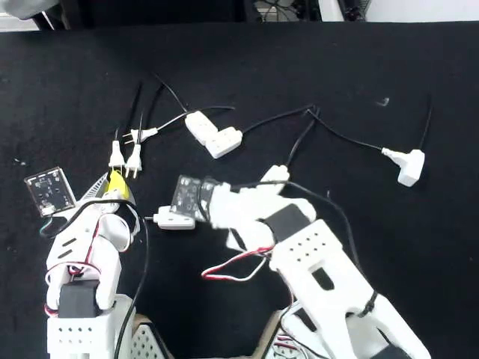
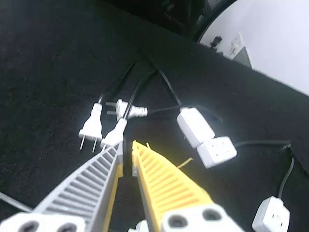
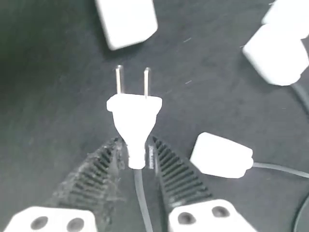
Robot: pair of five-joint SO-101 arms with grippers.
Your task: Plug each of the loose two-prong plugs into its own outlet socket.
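Bright, even light; soft shadows

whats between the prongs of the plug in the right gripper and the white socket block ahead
In the right wrist view that stretch is bare black table: nothing lies between the plug, held in the right gripper, and the socket block.

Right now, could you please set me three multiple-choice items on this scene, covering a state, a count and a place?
1. The right gripper's jaws are: A wide open; B shut on nothing; C shut on a plug.
2. How many loose plugs lie together? A one; B three; C six.
3. Those lie: A just ahead of the left gripper; B behind the right gripper; C in the right gripper.
C: the jaws clamp the plug's neck. B: three show in the left wrist view. A: they lie right before it.
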